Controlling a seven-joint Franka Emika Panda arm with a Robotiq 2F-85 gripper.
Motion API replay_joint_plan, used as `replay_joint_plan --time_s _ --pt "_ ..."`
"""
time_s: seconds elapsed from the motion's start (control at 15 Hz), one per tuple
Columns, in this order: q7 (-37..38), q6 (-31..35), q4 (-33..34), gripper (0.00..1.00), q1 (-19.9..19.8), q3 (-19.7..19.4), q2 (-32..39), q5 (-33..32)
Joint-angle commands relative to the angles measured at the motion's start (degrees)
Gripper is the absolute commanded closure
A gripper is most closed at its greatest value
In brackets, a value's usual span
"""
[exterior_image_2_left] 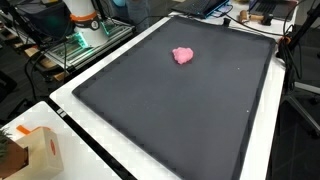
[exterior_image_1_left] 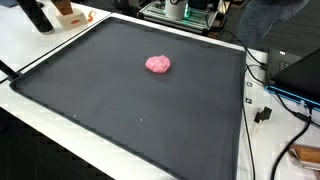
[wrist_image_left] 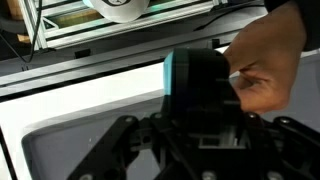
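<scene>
Where the dark mat is spread over the white table, a pink lump is seen lying alone on it. In both exterior views the lump is placed toward the far middle of the mat, well apart from every edge. The arm's white base but not the gripper is shown in those two views. At the table's near corner in an exterior view, a cardboard box is set just off the mat. Black cables are trailed along the white margin beside the mat's edge. In the wrist view the gripper is caught with its black body and spread linkages at the bottom of the picture (the fingers are within the frame). It is half open. A round black object with a teal rim is between the fingers. A person's hand is laid against the object on the picture's right, fingers curled. Behind these, a corner of the mat and a metal-framed shelf are made out.
</scene>
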Motion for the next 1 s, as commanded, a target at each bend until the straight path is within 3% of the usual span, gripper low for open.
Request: replay_joint_plan --time_s 0.0,0.07,0.13,0.93 --pt "-0.54 -0.41 -0.12 0.75 -0.53 0.55 -0.36 0.08" --pt "-0.34 -0.13 0.09 0.75 -0.62 0.56 0.0 0.23" --pt "-0.33 -0.13 0.09 0.5 -0.62 0.57 0.01 0.23" --pt "-0.33 -0.13 0.09 0.5 -0.63 0.58 0.07 0.23"
